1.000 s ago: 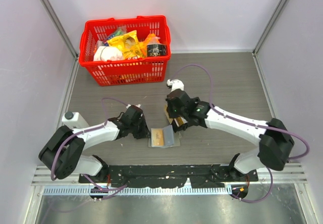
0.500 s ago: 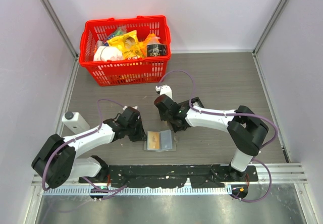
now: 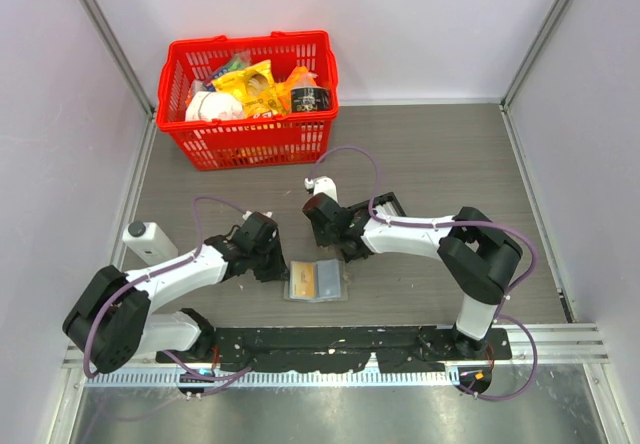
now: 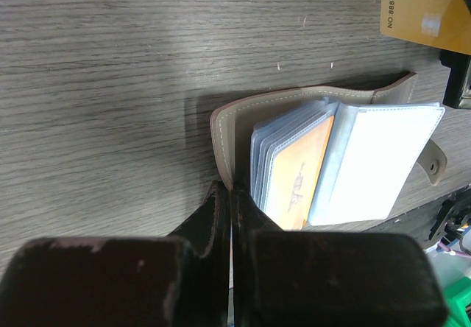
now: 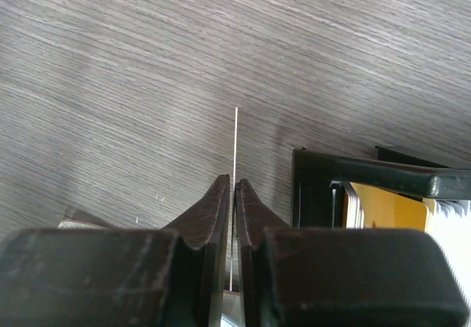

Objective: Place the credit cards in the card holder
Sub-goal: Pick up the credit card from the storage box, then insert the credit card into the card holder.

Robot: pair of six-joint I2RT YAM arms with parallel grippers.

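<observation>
Fingers of the right gripper were clenched almost together on a credit card, seen edge-on as a thin pale line standing upright over the table, just beside the black tray where more cards waited. The left gripper had its jaws fully closed, tips resting at the left edge of the card holder. Whether they nipped the cover or only pressed on it could not be told. The card holder lay open near the front of the table between the two grippers, an orange card already in one pale blue pocket. To do this step well, the right wrist would probably need to roll so the card dropped from its upright plane toward the slant of the pockets. It should then meet a pocket mouth corner first and slide in with a light grip, so the plastic could flex rather than jam. The left tips should bear down firmly enough that the holder could not skate away. In the overhead view the left arm reached low, forward and to the right, its wrist aimed at the holder's left edge. The right arm was folded sharply at the elbow, its forearm running leftward across the table and its gripper pointing down just beyond the holder's far edge.
</observation>
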